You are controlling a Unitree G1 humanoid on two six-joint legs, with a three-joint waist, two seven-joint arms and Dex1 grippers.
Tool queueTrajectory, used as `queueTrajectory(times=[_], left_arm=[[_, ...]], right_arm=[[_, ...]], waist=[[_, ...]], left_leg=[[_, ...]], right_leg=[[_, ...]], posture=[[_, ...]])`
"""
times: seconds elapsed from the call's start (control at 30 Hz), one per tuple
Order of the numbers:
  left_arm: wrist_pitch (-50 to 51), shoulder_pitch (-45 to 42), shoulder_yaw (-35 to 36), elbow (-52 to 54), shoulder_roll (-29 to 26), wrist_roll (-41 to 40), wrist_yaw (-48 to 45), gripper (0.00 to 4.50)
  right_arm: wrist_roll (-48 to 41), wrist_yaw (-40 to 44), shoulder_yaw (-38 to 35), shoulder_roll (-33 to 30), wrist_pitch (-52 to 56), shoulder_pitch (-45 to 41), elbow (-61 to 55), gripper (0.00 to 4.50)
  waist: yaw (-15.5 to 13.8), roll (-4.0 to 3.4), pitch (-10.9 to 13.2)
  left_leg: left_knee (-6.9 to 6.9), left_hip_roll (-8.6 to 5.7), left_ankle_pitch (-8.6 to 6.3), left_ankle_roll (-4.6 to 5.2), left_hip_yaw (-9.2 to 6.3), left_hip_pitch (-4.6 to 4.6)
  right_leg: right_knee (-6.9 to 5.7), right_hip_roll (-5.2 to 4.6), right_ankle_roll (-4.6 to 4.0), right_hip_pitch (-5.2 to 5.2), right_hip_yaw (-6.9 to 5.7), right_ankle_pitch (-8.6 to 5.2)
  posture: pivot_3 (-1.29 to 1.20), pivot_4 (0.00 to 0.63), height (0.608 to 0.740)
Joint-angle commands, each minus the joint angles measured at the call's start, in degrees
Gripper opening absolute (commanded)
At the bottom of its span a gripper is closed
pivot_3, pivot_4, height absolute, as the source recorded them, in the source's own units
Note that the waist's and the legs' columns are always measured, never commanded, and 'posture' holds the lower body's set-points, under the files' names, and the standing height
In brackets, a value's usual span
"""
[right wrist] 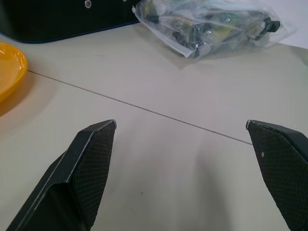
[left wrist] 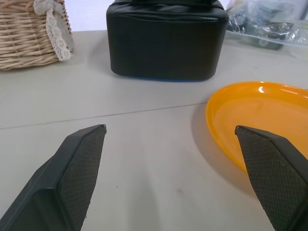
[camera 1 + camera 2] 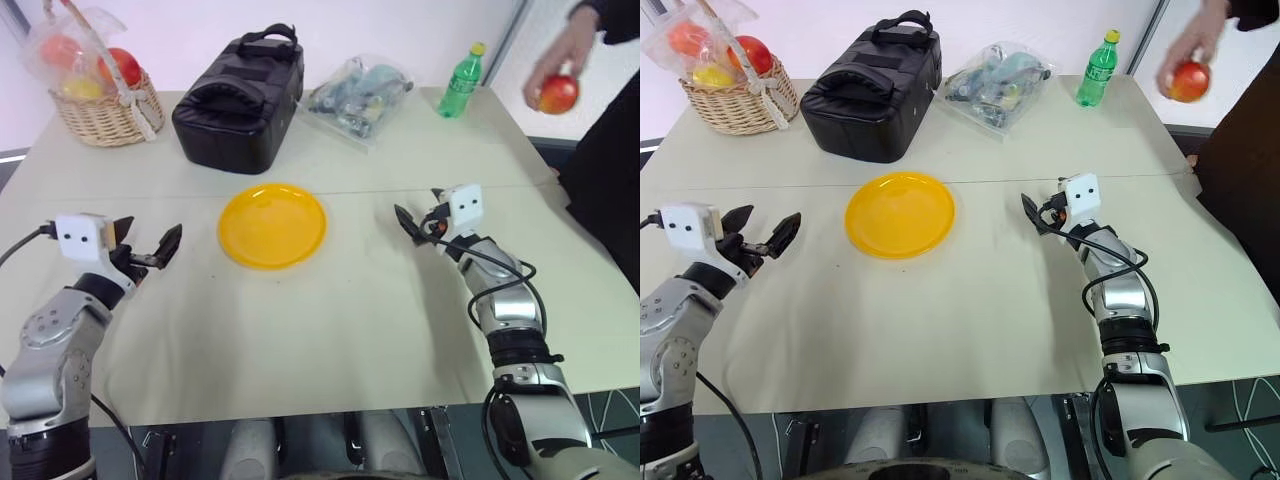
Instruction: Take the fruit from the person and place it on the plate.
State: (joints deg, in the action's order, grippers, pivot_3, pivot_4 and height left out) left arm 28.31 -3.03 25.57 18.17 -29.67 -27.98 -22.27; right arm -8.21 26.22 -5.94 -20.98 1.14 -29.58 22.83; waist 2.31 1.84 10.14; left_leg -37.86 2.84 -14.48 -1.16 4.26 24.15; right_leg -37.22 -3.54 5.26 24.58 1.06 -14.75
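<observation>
Apple (image 3: 559, 94): round, no long axis; held aloft in the person's hand (image 3: 560, 55) past the tabletop's (image 3: 330, 330) far right corner. Plate (image 3: 272, 225): flat, mid-tabletop, between 2 robot hands. Left hand (image 3: 150, 252): fingers apart, holding nothing. Right hand (image 3: 415, 222): fingers apart, holding nothing.

Both silver robot arms reach forward, held low and level. The left gripper (image 3: 150, 250) with two black fingers has its jaws spread wide and empty. The right gripper (image 3: 418, 227), also black-fingered, seems equally spread in the wrist view, though from the head camera one of its fingers is partly hidden.
</observation>
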Motion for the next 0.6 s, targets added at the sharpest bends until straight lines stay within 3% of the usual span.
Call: queueTrajectory(times=[0.03, 0.6], left_arm=[[-1.3, -0.8, 0.4, 0.8, -0.2, 0.2, 0.3, 4.50], [-1.5, -0.3, 0.9, 0.9, -0.3, 0.2, 0.6, 4.50]], right_arm=[[-0.1, -0.2, -0.5, -0.1, -1.5, -1.5, -0.3, 4.41], [-0.6, 1.3, -0.3, -0.4, -1.2, -2.6, -0.4, 4.41]], waist=[[0.0, 0.00, 0.0], [0.0, 0.00, 0.0]], left_leg=[[0.00, 0.00, 0.00, 0.00, 0.00, 0.00], [0.00, 0.00, 0.00, 0.00, 0.00, 0.00]], right_leg=[[0.00, 0.00, 0.00, 0.00, 0.00, 0.00], [0.00, 0.00, 0.00, 0.00, 0.00, 0.00]], posture=[[0.00, 0.150, 0.740], [0.00, 0.150, 0.740]])
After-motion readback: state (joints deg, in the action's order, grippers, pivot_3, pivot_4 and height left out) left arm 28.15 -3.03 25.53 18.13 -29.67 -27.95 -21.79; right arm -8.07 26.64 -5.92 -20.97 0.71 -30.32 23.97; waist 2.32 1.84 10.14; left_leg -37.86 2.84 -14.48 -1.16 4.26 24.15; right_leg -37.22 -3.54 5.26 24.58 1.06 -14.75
